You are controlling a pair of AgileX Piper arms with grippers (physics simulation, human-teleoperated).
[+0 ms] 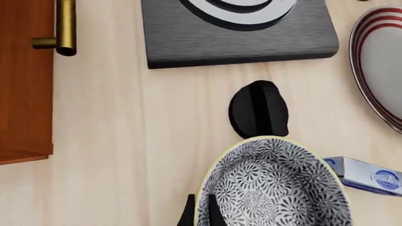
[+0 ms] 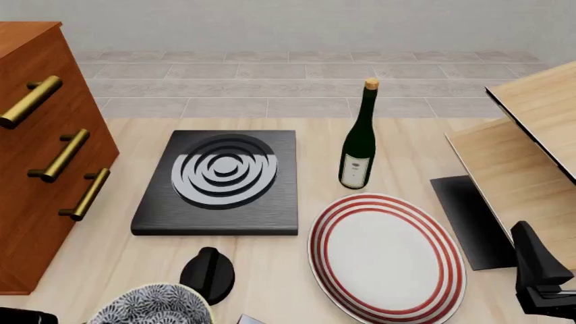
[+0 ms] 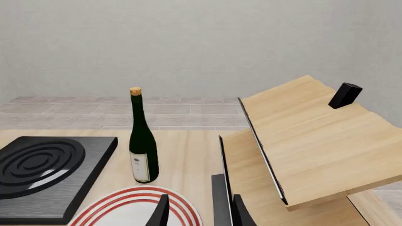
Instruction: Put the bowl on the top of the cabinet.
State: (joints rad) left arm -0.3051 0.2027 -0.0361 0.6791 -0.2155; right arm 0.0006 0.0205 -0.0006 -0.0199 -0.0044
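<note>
One deep round bowl (image 2: 153, 305), white and crowded with dark blue-grey leafy curls under a pale rim, sits at the near edge of the light wood table (image 2: 270, 256), partly cut off in the front view. Seen from the left wrist camera, the left gripper (image 1: 207, 212) shows two dark fingers at the picture's edge, one outside and one inside the bowl's wall, astride the rim. A black rounded object (image 2: 208, 271) lies on the table just beyond the bowl, between it and a dark grey hob (image 2: 220, 182) with silver rings. The reddish-brown cabinet (image 2: 40, 169), with three brass bar handles, stands at the far left, well apart from the bowl, its top bare in the corner that shows. A white plate (image 2: 387, 253) with red rings lies to the right of the bowl, a green wine bottle (image 2: 358, 138) standing upright behind it. A small blue-and-white box (image 1: 367, 173) rests beside the bowl. Pale wooden furniture (image 2: 531, 155) rises on the right, where the right gripper (image 3: 197, 212) hangs with its fingers parted, holding nothing.
</note>
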